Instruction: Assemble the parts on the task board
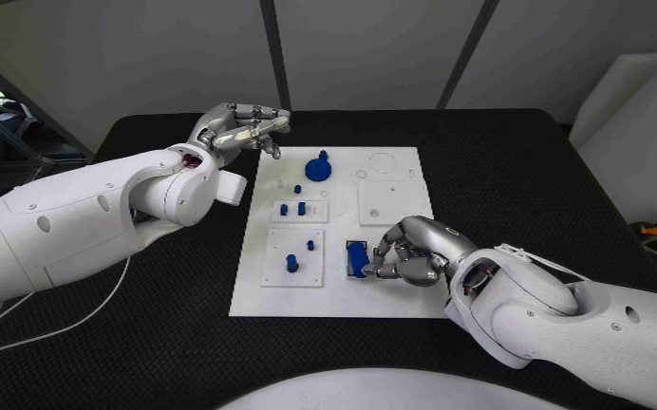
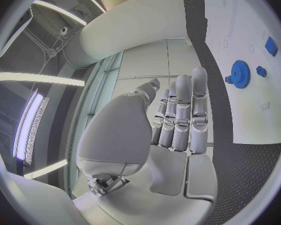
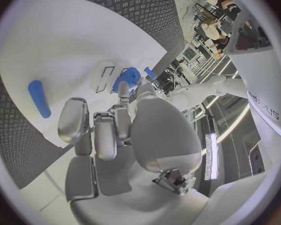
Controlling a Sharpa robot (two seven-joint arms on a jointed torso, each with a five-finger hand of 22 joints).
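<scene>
Fingers of the right hand are curled over a blue block at the task board near edge; whether it is grasped cannot be told. The left hand is held clear, fingers released. A loose hold could let the block slip.

A black table with a fine textured surface is spreading across the middle of the scene, its far corners rounding off. A thin white cable is trailing over the table's near left part, curving down toward the picture's left edge. Behind the table, pale grey wall panels are standing side by side, with dark upright strips running between them. Past the table's right edge, a white slab is leaning or standing upright; which one is hard to tell. At the far left edge, some dark equipment is sitting beyond the table, too cut off to identify
</scene>
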